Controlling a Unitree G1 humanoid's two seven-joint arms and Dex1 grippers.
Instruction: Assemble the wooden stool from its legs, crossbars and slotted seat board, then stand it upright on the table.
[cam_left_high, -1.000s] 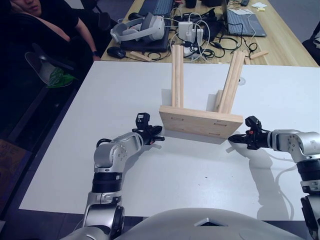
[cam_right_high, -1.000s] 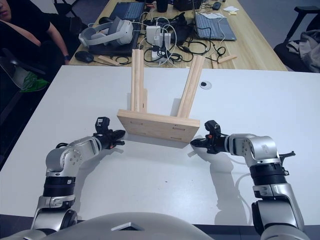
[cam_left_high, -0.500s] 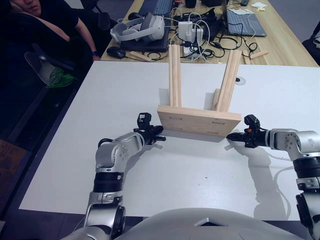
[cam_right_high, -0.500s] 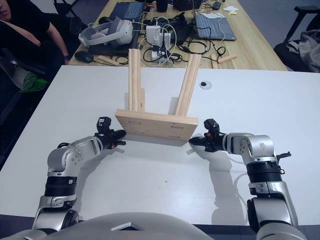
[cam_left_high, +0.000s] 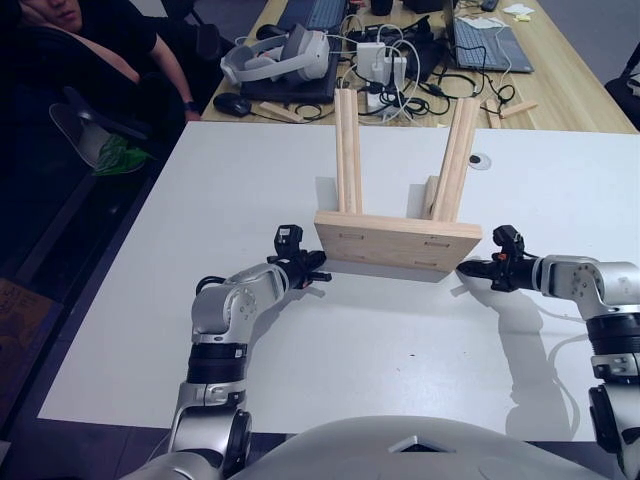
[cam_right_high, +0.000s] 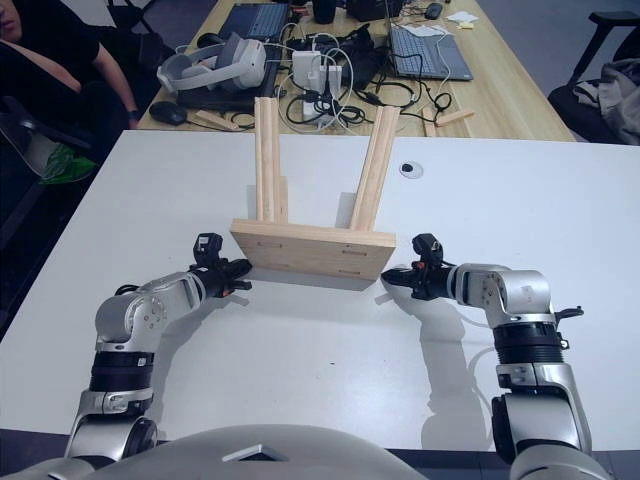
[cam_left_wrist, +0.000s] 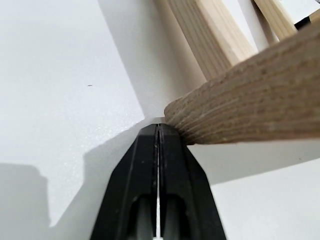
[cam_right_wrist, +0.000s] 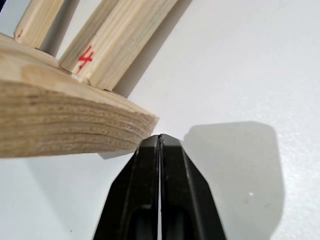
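Stool (cam_left_high: 400, 190) was put together and lay tipped over on the white table (cam_left_high: 400, 360), near its far edge. The seat board (cam_left_high: 398, 244) faced the robot. Its long axis ran left to right, and the legs (cam_left_high: 347, 150) ran away from the robot toward the far side. I could not tell whether the far ends of the legs touched the table. Left gripper (cam_left_high: 318, 277) sat at the board's lower left corner, fingers pressed flat together and holding nothing, its tip touching the wood in the left wrist view. Right gripper (cam_left_high: 465, 268) was likewise closed and empty, its tip just under the lower right corner. There the right wrist view showed the corner raised a little above its shadow. So the board lay squarely between the two grippers, one at each end of its long axis, neither arm nearer than the other. By my reading the stool was built and only had to be stood up. That would mean swinging the seat up and over the legs, with both tips lifting evenly. An uneven push could twist it or slide it across the smooth top. The table was bare around the stool, with room ahead. Behind it stood a wooden desk (cam_left_high: 560, 90) with a headset (cam_left_high: 285, 55), a laptop (cam_left_high: 490, 45) and cables, right up against the white table.
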